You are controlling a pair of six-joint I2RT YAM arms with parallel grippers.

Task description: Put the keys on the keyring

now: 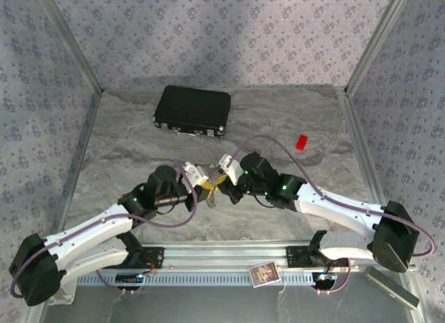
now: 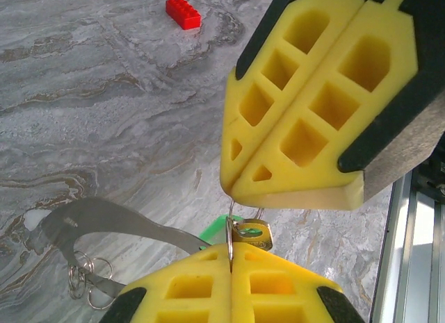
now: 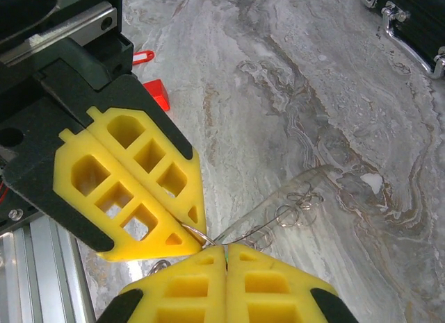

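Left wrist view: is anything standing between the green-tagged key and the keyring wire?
Nothing visible does. The key rests right against the keyring wire, which the shut left claw pinches below and the shut right claw above.

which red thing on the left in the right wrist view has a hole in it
The thin red piece up by the rail: it ends in an open loop. The red block just below it is thicker and solid.
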